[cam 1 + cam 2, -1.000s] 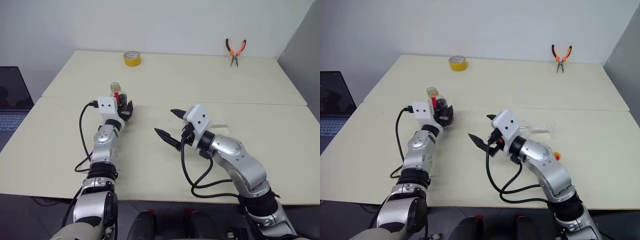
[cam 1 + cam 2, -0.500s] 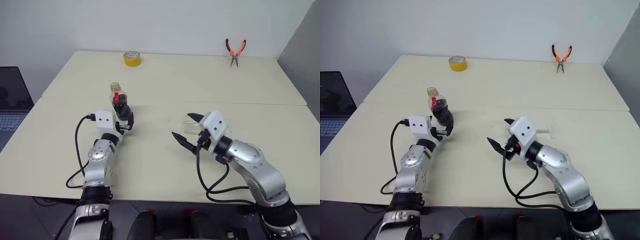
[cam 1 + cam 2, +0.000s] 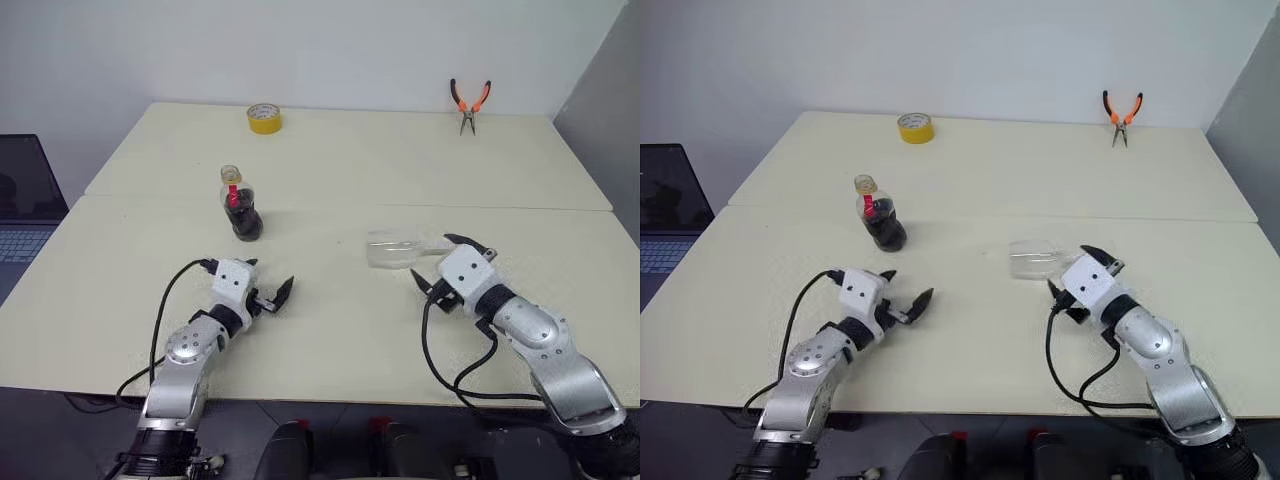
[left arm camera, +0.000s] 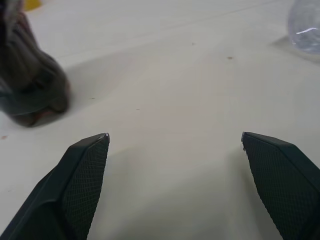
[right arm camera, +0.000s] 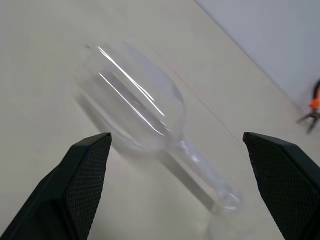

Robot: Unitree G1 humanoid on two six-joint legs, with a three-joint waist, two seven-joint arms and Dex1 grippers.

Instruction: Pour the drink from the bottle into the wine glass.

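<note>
**Glass down on its side, right pincer nearest**

Toward the right edge of the surface [image 3: 330,150], the wine glass [image 3: 392,250] lies toppled, long axis across the surface, bowl toward the middle, stem running under the right pincer [image 3: 444,263], which hangs just beside it, spread wide, empty. The bottle [image 3: 240,204] stands upright, drink inside, well beyond the left pincer [image 3: 268,289], also spread and empty. Righting the glass likely comes first.
</note>
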